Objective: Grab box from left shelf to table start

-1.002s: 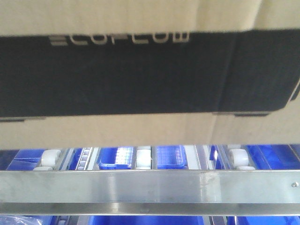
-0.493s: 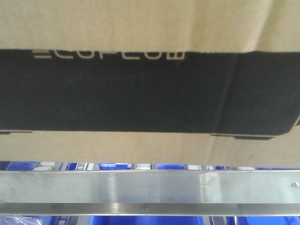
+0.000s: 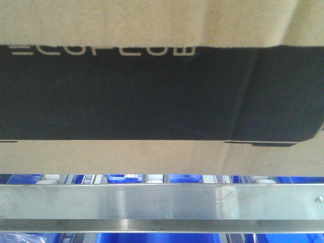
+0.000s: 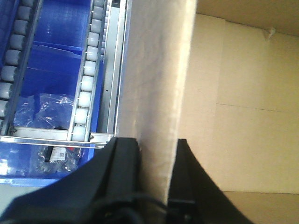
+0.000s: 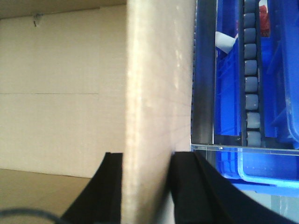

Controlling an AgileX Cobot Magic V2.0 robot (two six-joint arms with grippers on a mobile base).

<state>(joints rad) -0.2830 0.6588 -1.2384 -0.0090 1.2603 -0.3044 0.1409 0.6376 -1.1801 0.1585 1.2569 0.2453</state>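
Note:
The brown cardboard box fills the upper front view, its black panel with pale ECOFLOW lettering facing me. Its lower edge hangs just above the left shelf's silver front rail. In the left wrist view my left gripper is shut on the box's side wall, one black finger outside and the other inside. My right gripper is shut on the opposite wall the same way. The table is out of view.
White and grey roller tracks run along the shelf beside the box. Blue plastic bins sit beyond and below the rail, one holding bagged parts. A small screw marks the rail's right end.
The box has grown larger in the front view; its lower edge dropped to cover most of the rollers and bins behind. The lettering slid left. The rail stays put.

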